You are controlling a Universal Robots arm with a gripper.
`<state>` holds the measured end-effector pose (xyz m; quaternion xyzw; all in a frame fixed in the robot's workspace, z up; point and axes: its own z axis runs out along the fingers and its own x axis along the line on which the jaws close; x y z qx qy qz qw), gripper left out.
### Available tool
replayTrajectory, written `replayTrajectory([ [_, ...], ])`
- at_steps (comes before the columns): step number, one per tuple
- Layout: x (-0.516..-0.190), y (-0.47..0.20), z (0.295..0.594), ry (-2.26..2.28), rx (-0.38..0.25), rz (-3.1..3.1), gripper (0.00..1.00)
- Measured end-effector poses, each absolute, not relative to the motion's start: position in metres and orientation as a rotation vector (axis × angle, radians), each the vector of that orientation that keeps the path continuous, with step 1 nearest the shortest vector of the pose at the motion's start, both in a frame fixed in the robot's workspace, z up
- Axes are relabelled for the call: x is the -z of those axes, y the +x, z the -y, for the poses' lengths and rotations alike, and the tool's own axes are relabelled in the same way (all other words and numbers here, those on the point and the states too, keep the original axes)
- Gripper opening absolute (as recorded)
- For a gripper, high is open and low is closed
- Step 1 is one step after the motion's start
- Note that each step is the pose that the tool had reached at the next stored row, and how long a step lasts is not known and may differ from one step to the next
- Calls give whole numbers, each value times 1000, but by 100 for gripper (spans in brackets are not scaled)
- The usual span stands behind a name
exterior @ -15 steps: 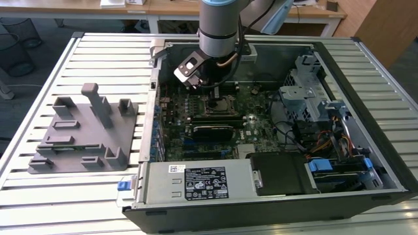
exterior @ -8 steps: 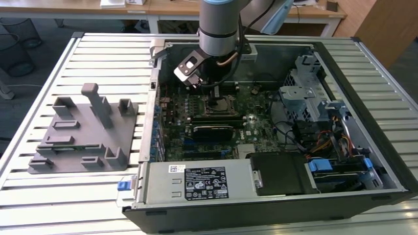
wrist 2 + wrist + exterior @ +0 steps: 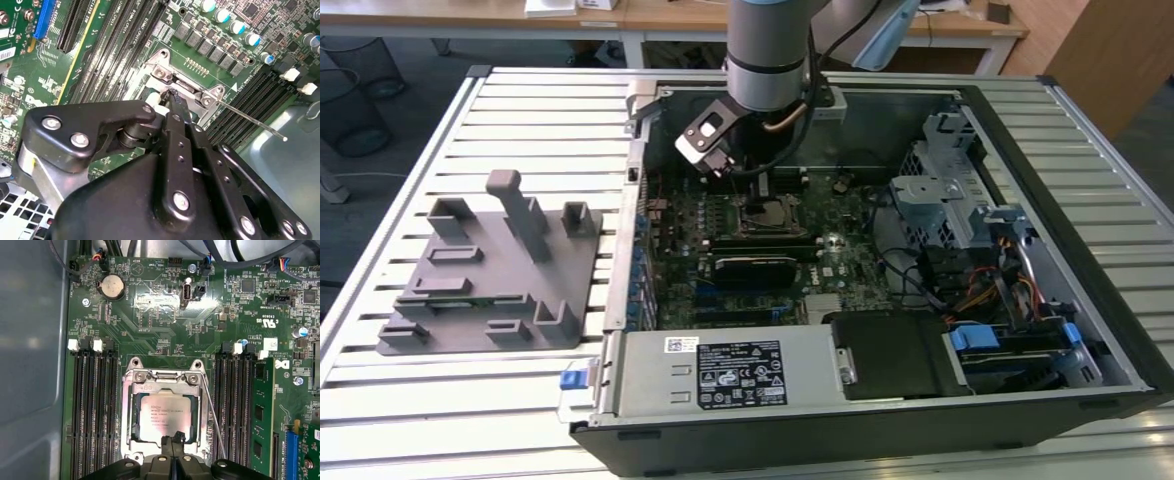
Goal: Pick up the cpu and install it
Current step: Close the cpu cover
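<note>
open computer case (image 3: 854, 435) on slatted table (image 3: 440, 420) | grey fixture (image 3: 480, 290) beside it

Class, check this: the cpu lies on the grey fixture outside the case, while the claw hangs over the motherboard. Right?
No. The first wrist view shows the cpu lying in the socket frame on the motherboard, not on the grey fixture. The claw does hang over the motherboard.

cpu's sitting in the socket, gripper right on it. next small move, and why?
Probably a short straight lift of the gripper. It is shut over the edge of the cpu, which lies flat and square inside the socket frame; lifting straight should avoid dragging it or touching the lever rod.
</note>
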<state>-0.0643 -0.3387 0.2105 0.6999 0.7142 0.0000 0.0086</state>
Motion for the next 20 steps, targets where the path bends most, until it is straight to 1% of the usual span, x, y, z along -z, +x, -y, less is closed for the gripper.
replayTrajectory([
  [20, -211, -51, 339, 2187, 0, -2231, 11],
])
